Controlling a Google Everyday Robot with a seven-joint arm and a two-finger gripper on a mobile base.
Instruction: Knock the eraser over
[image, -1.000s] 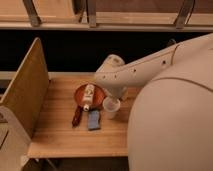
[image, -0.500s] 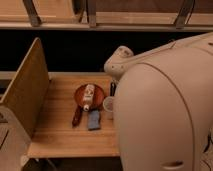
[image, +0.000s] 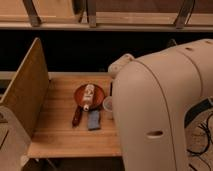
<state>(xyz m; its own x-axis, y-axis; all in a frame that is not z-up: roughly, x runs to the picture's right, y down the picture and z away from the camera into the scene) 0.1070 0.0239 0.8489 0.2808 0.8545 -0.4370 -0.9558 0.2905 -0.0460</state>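
The eraser (image: 93, 120) is a small flat blue-grey block lying on the wooden table (image: 60, 137), just in front of a brown pan (image: 80, 92). A white bottle with a brown label (image: 88, 96) lies in the pan. A small white cup (image: 106, 104) stands to the right of the pan, partly covered by my arm. My arm's large white body (image: 160, 110) fills the right side of the camera view. My gripper is hidden behind the arm, somewhere over the table's right part.
A tall wooden side panel (image: 25, 95) stands along the table's left edge. The pan's dark handle (image: 76, 116) points toward the front, left of the eraser. A dark gap and a railing lie behind the table.
My arm has swung further left and nearer the camera and now covers more of the table's right side and part of the cup. The eraser, bottle and pan have not moved.
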